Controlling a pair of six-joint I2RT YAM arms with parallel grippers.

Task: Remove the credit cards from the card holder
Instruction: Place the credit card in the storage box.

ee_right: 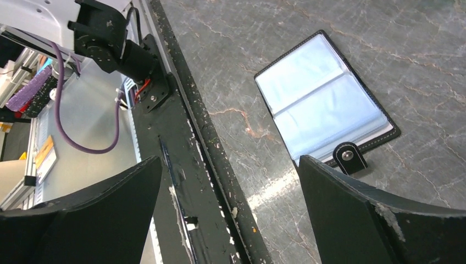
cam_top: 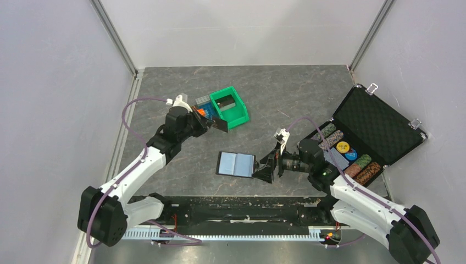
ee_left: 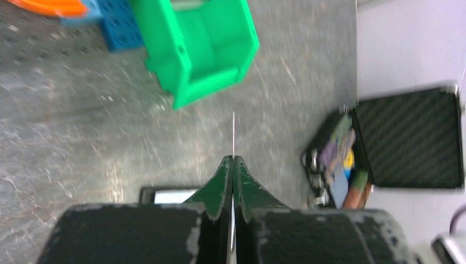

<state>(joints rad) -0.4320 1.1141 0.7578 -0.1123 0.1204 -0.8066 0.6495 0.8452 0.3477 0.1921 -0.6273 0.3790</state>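
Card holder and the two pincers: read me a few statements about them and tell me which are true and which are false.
1. The holder lies open on the table. True.
2. The right pincer grips the holder. False: its jaws stand wide open, gripping nothing.
3. The left pincer is shut on a card. True.
4. The green bin sits inside the case. False: it stands on the table, apart from the case.

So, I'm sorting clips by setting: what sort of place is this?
Probably a lab robot cell: white walls and metal corner posts box in the table, a left arm and right arm are bolted at its near edge, and props include a green bin and chip case.
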